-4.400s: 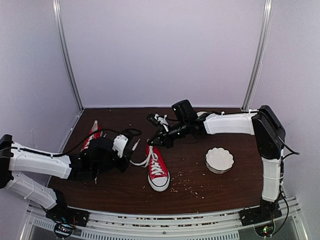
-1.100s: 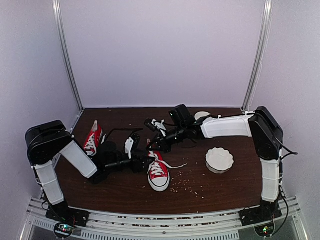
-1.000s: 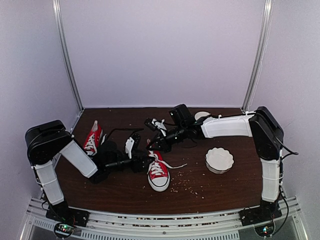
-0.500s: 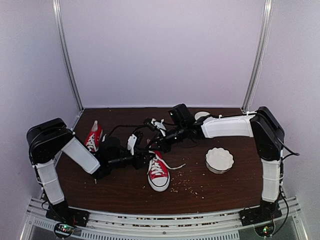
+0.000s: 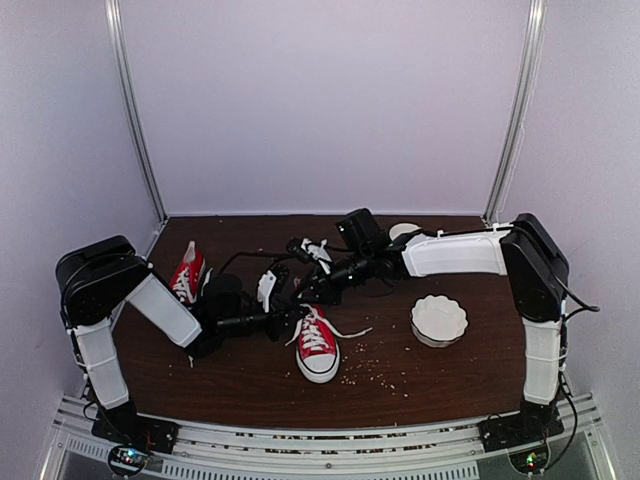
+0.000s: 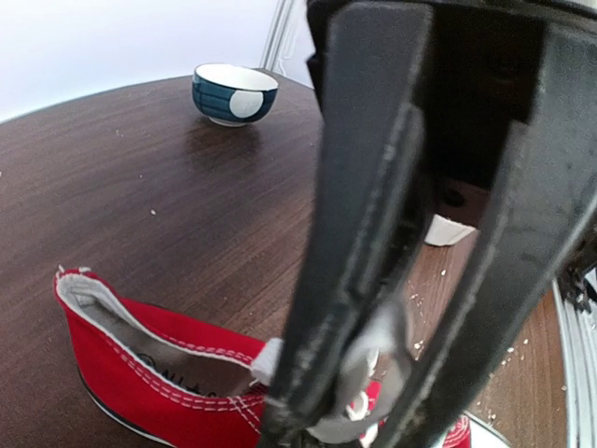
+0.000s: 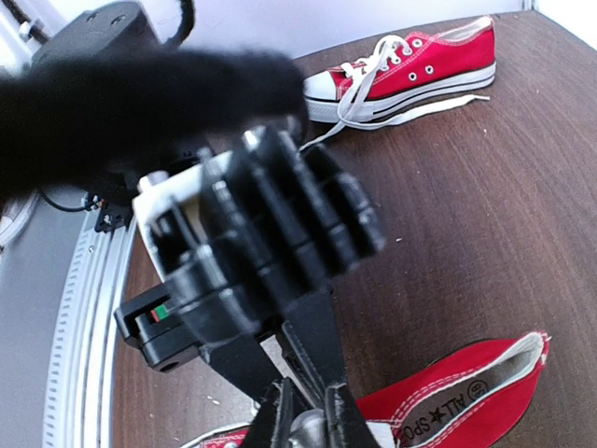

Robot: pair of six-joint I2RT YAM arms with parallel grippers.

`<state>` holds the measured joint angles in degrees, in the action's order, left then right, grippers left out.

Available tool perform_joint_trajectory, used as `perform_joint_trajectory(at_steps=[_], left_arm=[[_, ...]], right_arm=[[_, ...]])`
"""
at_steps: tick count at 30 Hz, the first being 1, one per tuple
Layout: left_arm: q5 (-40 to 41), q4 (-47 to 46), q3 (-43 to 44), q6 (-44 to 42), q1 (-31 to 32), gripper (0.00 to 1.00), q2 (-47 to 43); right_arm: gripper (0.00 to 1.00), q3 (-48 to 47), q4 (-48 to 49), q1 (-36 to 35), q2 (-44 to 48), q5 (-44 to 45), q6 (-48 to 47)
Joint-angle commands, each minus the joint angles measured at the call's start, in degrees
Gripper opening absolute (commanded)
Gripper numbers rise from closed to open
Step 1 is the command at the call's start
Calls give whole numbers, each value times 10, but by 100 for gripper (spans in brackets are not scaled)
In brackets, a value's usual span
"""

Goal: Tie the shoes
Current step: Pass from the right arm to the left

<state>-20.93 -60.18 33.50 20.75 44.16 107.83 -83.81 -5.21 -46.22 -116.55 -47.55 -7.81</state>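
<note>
One red sneaker [image 5: 317,348] lies mid-table, toe toward me. One white lace end [image 5: 350,330] trails to its right. The second sneaker [image 5: 185,275] lies at the far left and shows in the right wrist view [image 7: 410,65]. My left gripper [image 5: 293,313] is at the near sneaker's lacing, shut on a white lace [image 6: 368,359] above the heel opening [image 6: 140,369]. The right wrist view shows that left gripper [image 7: 311,425] pinching the lace. My right gripper [image 5: 312,288] is over the near sneaker, at the top of its lacing. Its own fingers are not clear in any view.
A white scalloped bowl [image 5: 439,319] sits right of the sneaker. A blue and white bowl [image 6: 235,91] stands at the back, by the right forearm [image 5: 455,252]. Crumbs [image 5: 375,372] are scattered on the brown table in front. Black cables [image 5: 245,258] loop over the left arm.
The left arm raised its elbow and brought its gripper right, onto the near sneaker's lacing. One lace end now lies to the right. In the last second the gripper lifted slightly.
</note>
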Motion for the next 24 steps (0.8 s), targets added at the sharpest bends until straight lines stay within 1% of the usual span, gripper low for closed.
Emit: perform_joint_trajectory(at_steps=[1, 4, 6, 10, 13, 15, 16, 18, 19, 22, 24], left_arm=[[-20, -33, -4, -19, -2, 0, 9], [-15, -37, -6, -27, -2, 0, 9], [-13, -38, -6, -32, -1, 0, 11], [-7, -37, -5, -40, -2, 0, 11], [-4, -45, -9, -43, -2, 0, 11], [-5, -48, -11, -44, -2, 0, 11], [-6, -49, -11, -44, -2, 0, 11], [-7, -50, -11, -46, -2, 0, 11], [-8, -49, -11, -47, -2, 0, 11], [-10, -49, -12, -50, -2, 0, 9], [-11, -47, -12, -53, -2, 0, 8]], right_arm=[[30, -7, -10, -3, 34, 14, -5], [43, -3, -17, 1, 47, 15, -6], [49, 5, -15, 8, 61, 18, -3], [53, 40, 3, 25, 94, 19, 20], [54, 82, 42, 43, 113, 17, 56], [52, 110, 70, 58, 109, 17, 86], [49, 117, 80, 66, 102, 13, 99], [41, 122, 99, 77, 80, -2, 127], [34, 120, 107, 79, 68, -10, 137], [22, 100, 93, 74, 40, -9, 129], [20, 84, 73, 68, 27, -18, 110]])
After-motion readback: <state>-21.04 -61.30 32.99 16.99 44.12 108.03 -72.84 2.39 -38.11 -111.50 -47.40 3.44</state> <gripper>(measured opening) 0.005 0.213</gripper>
